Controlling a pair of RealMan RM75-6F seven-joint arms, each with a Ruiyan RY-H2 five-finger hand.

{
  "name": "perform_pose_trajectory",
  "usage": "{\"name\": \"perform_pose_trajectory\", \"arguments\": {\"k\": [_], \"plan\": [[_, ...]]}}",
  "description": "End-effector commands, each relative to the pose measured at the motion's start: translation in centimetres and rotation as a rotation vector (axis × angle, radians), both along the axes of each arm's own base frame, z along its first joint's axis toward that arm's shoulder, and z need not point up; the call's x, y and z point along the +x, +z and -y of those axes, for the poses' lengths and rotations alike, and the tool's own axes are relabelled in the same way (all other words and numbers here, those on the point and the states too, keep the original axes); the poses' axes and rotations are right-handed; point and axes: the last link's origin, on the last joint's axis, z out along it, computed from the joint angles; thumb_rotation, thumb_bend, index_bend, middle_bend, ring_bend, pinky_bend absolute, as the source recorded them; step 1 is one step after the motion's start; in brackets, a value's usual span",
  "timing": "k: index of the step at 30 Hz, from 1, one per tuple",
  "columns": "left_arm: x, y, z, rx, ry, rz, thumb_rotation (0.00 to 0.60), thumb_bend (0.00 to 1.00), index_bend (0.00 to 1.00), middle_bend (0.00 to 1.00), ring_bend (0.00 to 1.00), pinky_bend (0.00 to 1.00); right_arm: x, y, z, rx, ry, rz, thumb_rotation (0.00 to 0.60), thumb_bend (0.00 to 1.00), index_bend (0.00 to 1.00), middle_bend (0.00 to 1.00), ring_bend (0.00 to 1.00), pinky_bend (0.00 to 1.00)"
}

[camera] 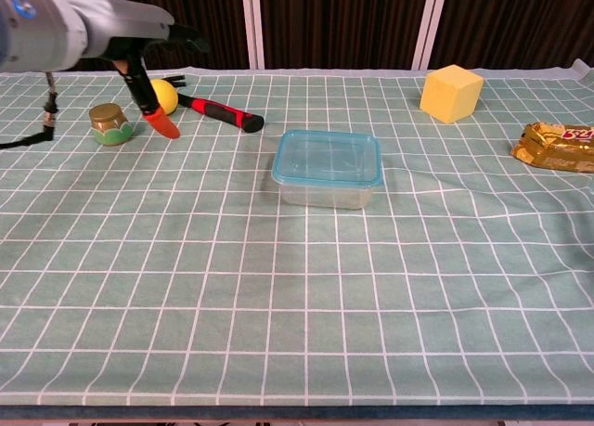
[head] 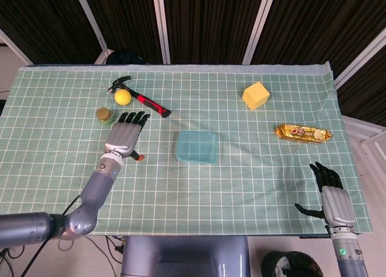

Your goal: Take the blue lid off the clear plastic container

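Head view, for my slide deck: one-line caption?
Blue lid on clear container; left hand open nearby, right hand apart.

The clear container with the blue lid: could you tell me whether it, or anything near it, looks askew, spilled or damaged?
Nothing stands out. The clear container sits upright and flat on the table, with the blue lid seated squarely on it. No spill or damage shows around it.

My left hand [head: 125, 136] hovers mid-table, arm extended, fingers straight, slightly apart, holding nothing. My right hand [head: 333, 200] at near edge, fingers spread, empty.
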Motion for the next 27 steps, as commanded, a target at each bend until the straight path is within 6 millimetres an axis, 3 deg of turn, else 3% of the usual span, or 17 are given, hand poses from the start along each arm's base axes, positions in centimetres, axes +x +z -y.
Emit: {"name": "perform_pose_trajectory", "arguments": {"k": [1, 10, 27], "plan": [[2.1, -3.1, -1.0, -0.044, -0.001, -0.032, 0.6, 0.0, 0.0, 0.0, 0.0, 0.0, 0.0, 0.0, 0.0, 0.004, -0.006, 0.005, 0.6, 0.22, 0.0, 0.0, 0.0, 0.0], [4.6, -8.3, -1.6, -0.126, 0.03, -0.042, 0.6, 0.0, 0.0, 0.0, 0.0, 0.0, 0.0, -0.2, 0.1, 0.017, -0.029, 0.016, 0.6, 0.22, 0.0, 0.0, 0.0, 0.0], [7.5, -12.7, -2.9, -0.199, 0.023, -0.008, 0.6, 0.0, 0.0, 0.0, 0.0, 0.0, -0.1, -0.3, 0.1, 0.035, -0.054, 0.034, 0.6, 0.22, 0.0, 0.0, 0.0, 0.0]]}}
